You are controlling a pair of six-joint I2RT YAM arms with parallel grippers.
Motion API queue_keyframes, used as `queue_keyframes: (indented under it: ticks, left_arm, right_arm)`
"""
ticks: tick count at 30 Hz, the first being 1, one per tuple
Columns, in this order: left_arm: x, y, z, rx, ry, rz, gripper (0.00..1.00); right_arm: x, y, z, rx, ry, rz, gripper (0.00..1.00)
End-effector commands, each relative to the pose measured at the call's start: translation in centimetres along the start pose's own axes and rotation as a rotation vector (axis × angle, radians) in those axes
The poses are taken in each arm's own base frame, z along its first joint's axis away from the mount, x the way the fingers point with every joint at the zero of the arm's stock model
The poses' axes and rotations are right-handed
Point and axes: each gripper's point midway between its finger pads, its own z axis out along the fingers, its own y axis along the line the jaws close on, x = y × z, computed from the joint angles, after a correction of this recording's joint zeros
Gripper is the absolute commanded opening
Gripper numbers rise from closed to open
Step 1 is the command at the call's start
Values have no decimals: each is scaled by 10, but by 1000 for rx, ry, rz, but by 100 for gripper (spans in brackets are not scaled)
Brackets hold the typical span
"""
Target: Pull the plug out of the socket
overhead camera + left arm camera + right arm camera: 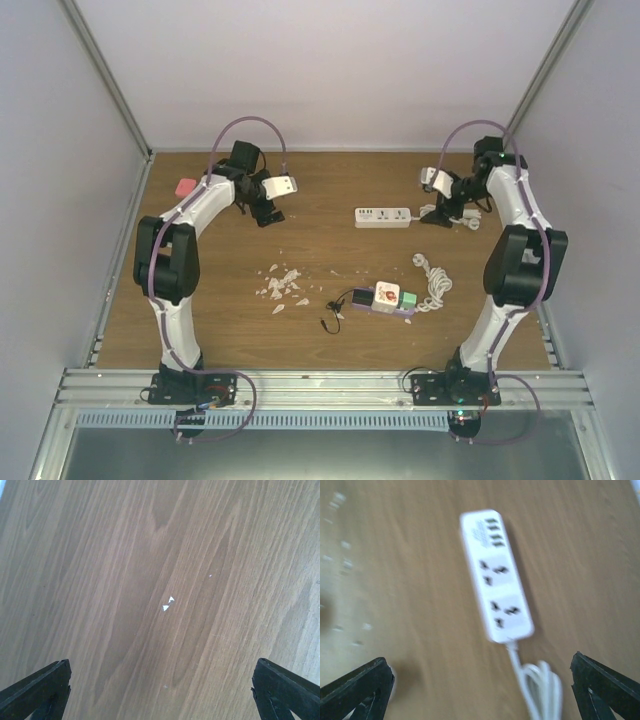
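Right hand [480, 661] gapes wide above blurry, seemingly 2-outlet power strip [496, 575]

Brown wood-grain desk [320, 180], white power strip [383, 216], some pink thing [185, 186], lilac-ish socket [388, 300] with a black plug [357, 298], white scraps [280, 285].

The whole tabletop [330, 185] is taken in from high above its near edge, looking down and forward, with the white power strip [383, 216] seen small toward the far right. That strip [496, 575] is viewed close from above, blurred, by the right wrist camera, framed by its jaws. Bare wood left of the strip is viewed closely, facing down, by the left wrist camera.
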Motion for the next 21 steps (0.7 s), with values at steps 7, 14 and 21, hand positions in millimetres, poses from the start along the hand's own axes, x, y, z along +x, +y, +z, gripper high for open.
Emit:
queue_keyframes:
  ticks: [7, 14, 21]
  left_arm:
    - [-16, 1, -27, -77, -92, -18, 99]
    - [-12, -5, -28, -75, -84, -21, 99]
    - [-10, -6, -32, -97, -81, -16, 99]
  right_arm:
    - [-61, 116, -9, -218, -108, 75, 100]
    - [-65, 179, 9, -315, -45, 48, 100]
    - [-63, 211, 30, -371, 36, 66, 100]
